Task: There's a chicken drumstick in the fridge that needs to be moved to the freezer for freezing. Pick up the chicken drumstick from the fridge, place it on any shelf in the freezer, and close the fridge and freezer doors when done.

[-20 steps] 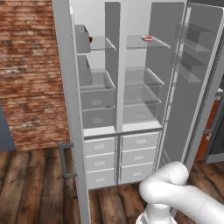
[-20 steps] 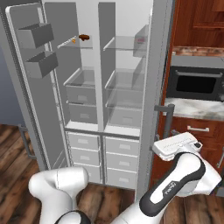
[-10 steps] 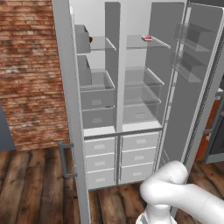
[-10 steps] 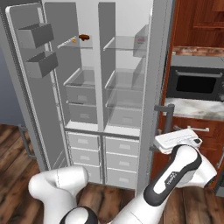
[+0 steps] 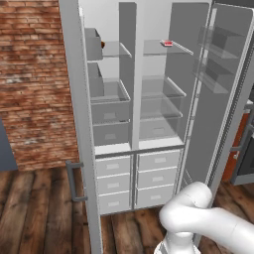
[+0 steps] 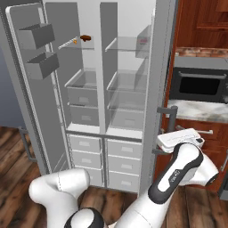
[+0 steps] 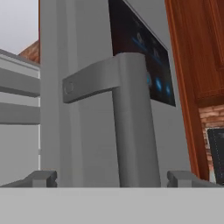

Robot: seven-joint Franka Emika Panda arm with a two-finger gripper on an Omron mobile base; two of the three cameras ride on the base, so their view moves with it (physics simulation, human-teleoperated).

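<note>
- Hand view looks up along the bar handle (image 7: pixel 133 127) of the wider fridge door (image 7: pixel 87 65), its dark screen (image 7: pixel 144 52) with blue icons angled away above; the gripper (image 7: pixel 114 178) has its two tips spread wide, one on either side of the bar, neither clearly touching it.
- Right base view shows the white arm bent low at the right, its hand (image 6: pixel 180 139) level with the handle's lower bracket (image 6: pixel 167 110) at the edge of that open door.
- Both doors of the grey unit stand open; the narrower freezer door (image 6: pixel 26 89) on the left carries two grey bins.
- The chicken drumstick (image 6: pixel 85 38), dark reddish-brown, lies on the top glass shelf (image 6: pixel 71 43) of the left compartment, near the back; in the left base view it peeks out as a small brown spot (image 5: pixel 102 44) behind a door bin.
- A small flat red-and-white item (image 5: pixel 167 43) sits on the top shelf of the right compartment.
- A dark microwave (image 6: pixel 198 87) is set among wooden cabinets to the right.
</note>
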